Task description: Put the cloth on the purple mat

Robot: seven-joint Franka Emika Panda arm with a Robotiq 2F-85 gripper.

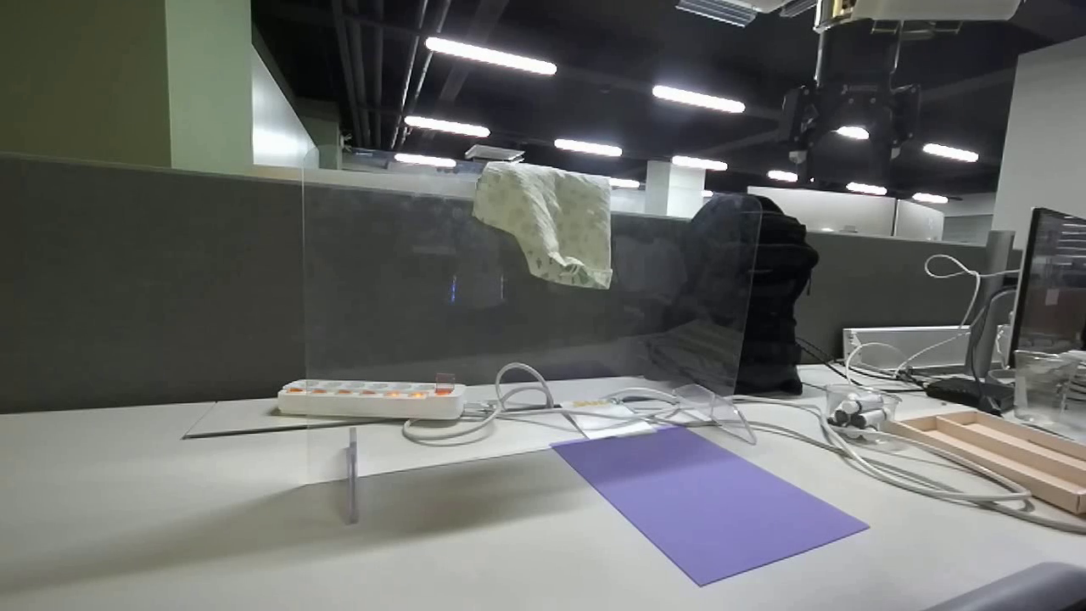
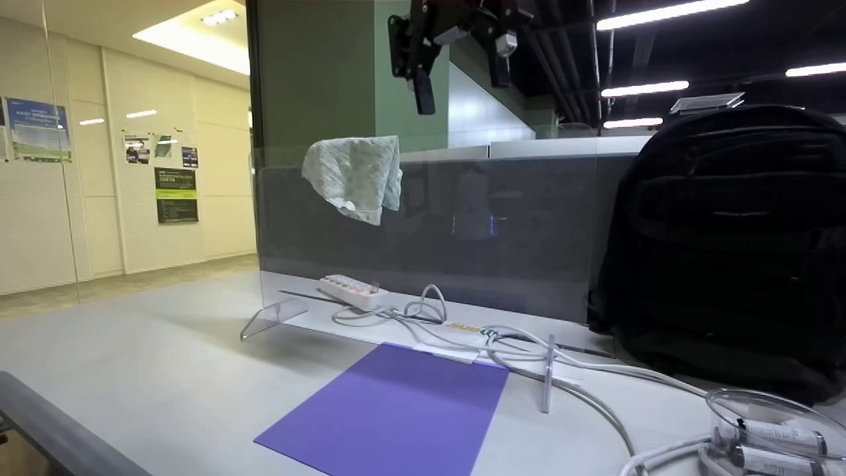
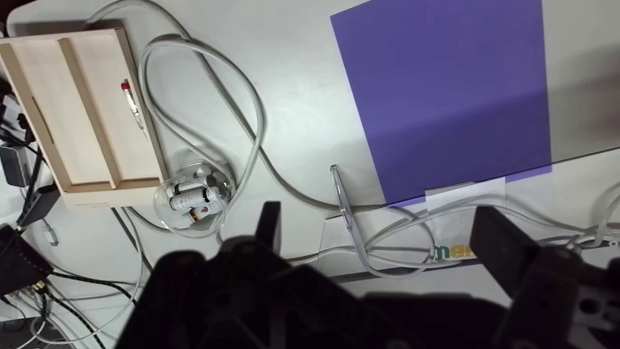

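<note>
White desk (image 1: 170, 501), black 2-finger claw (image 2: 462, 87) gaping, empty. Pre-grasp imo; next, lower and pinch pale-green patterned cloth (image 1: 567, 216) off clear panel (image 1: 526, 335).

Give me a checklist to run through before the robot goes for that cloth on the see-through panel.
1. Is the gripper open? Ok: its jaws stand apart, nothing between them.
2. Is the cloth exposed for grasping? Ok: it drapes over the top edge of the transparent panel.
3. Is the gripper lined up with the cloth? Not ok: the wrist view shows no cloth.
4. Will the panel hold firm if tugged? Cannot tell: it stands upright, but no fixing shows.
5. Is the purple mat lying flat? Ok.
6. Is the mat free of other things? Not ok: white paper overlaps one edge.
</note>
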